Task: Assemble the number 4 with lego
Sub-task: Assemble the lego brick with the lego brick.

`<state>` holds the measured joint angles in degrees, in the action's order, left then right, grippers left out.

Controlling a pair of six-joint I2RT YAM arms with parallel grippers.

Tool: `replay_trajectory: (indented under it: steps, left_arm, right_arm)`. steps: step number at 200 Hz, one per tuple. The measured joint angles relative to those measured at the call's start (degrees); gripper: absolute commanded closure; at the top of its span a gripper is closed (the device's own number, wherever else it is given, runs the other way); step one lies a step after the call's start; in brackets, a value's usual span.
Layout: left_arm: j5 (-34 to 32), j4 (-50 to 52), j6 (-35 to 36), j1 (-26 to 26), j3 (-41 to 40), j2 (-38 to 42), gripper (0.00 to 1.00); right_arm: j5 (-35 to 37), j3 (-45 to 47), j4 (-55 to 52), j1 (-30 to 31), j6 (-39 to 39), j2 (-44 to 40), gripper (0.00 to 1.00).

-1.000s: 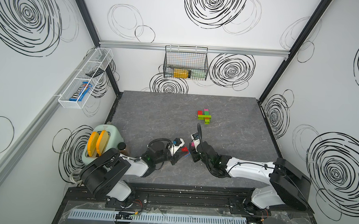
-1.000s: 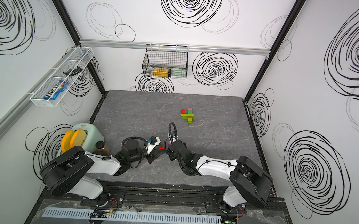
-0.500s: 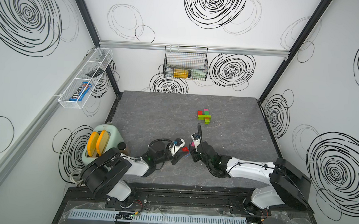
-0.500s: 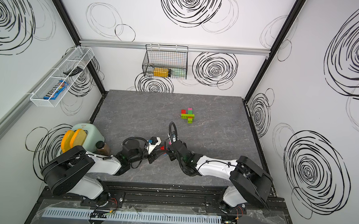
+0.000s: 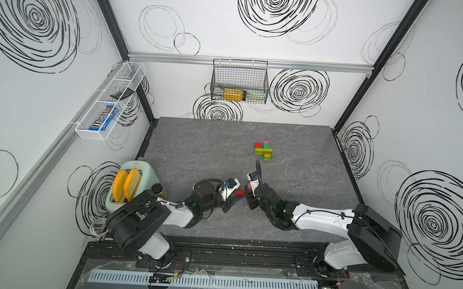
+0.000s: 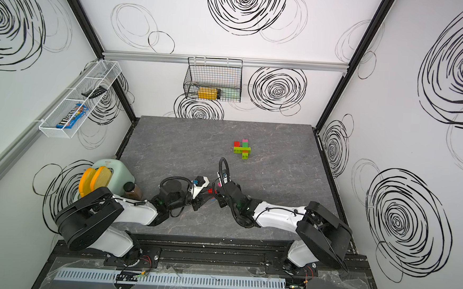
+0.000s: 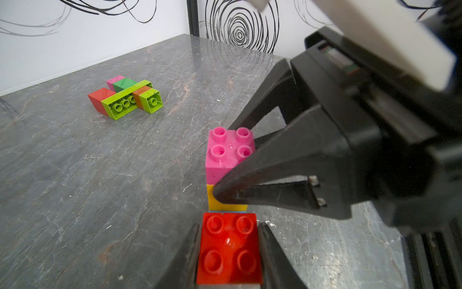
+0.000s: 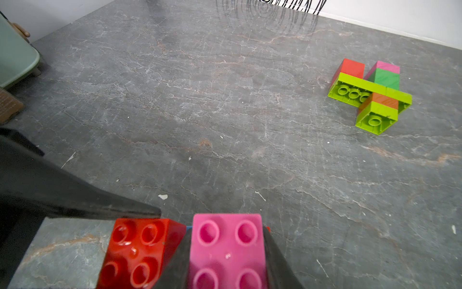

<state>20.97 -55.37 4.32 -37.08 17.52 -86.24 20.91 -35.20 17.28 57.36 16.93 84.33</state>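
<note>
Nothing shifts over the surface (image 5: 197, 148) in the last second. The left gripper (image 5: 235, 195) stays clamped on a red brick (image 7: 228, 250). The right gripper (image 5: 249, 191) stays clamped on a pink brick (image 8: 227, 250) that sits atop a yellow brick (image 7: 225, 202). The two loads sit just beside each other, well apart from the cluster (image 5: 263, 150), on the robot's side of it. That cluster of red, pink, green and orange bricks lies flat and already roughly resembles a 4. Whether red has mated with the stack cannot be told, and the stillness suggests a join being lined up or pressed.
</note>
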Motion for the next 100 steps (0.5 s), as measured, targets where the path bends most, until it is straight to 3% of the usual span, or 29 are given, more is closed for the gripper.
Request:
replay_trajectory:
  steps: [100]
  left_arm:
    - [-2.8, -2.1, -2.4, -1.9, -1.6, -0.4, 1.00]
  right_arm:
    - [-0.8, 0.7, 1.2, 0.0, -0.5, 0.1, 1.00]
